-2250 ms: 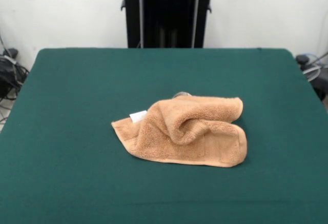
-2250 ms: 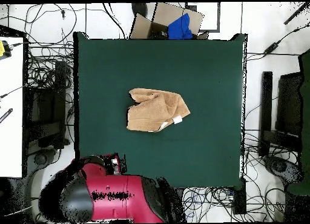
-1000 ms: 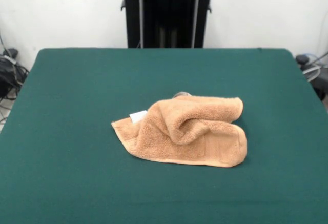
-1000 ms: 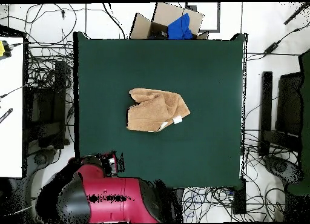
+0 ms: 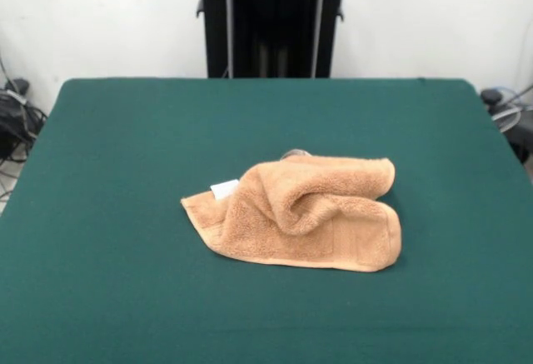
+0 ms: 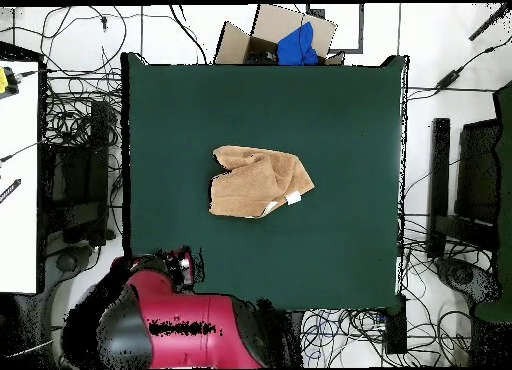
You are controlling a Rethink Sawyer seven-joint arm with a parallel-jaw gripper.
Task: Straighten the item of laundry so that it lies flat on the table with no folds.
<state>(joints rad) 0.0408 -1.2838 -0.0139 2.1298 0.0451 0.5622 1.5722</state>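
Note:
The orange-tan towel [image 5: 300, 212] lies crumpled near the middle of the green table [image 5: 125, 131], with its upper layer folded over and bunched into a ridge. A white tag [image 5: 224, 189] sticks out at its left edge. In the overhead view the towel [image 6: 258, 182] sits at the centre of the table [image 6: 340, 106], with the tag [image 6: 294, 198] on its lower right edge. The red arm [image 6: 170, 326] is folded back at the table's bottom left corner. Its gripper end [image 6: 180, 266] hangs high above the table just inside its edge, far from the towel, and its state cannot be read.
The black pedestal [image 5: 271, 22] stands behind the table's far edge. In the overhead view a cardboard box with a blue thing [image 6: 290, 38] sits beyond the top edge. Cables cover the floor all round, and a white bench [image 6: 18, 186] stands at the left.
In the overhead view the folded arm has shifted slightly to the left beside the table's corner. The towel has not moved.

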